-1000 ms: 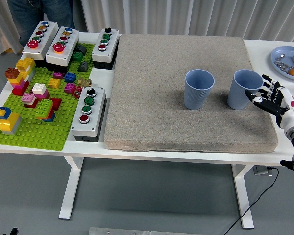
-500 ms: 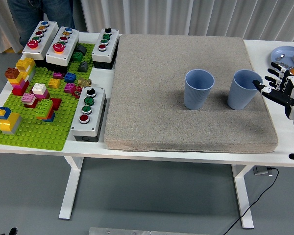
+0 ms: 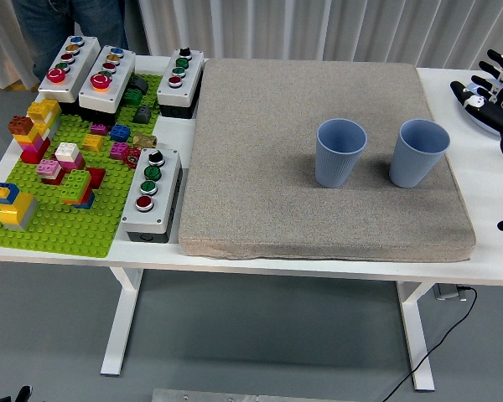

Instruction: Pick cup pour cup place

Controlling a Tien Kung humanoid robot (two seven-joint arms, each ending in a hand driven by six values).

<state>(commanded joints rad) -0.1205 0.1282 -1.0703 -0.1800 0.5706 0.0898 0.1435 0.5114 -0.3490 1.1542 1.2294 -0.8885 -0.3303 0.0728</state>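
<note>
Right hand (image 3: 491, 90) is up at the table's far right edge, fingers spread wide and holding nothing, well clear of the grey mat (image 3: 260, 151). On that mat, toward its right side, stand two blue cups upright: the right cup (image 3: 417, 153) nearest the hand, the left cup (image 3: 339, 152) just beside it. Off the mat's left edge sit the green brick board (image 3: 59, 226) and the button boxes (image 3: 151, 194).

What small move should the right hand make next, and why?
Probably withdraw a little further, or rest. The right hand is open and raised clear of the right blue cup, which stands upright on the mat beside the left blue cup.
</note>
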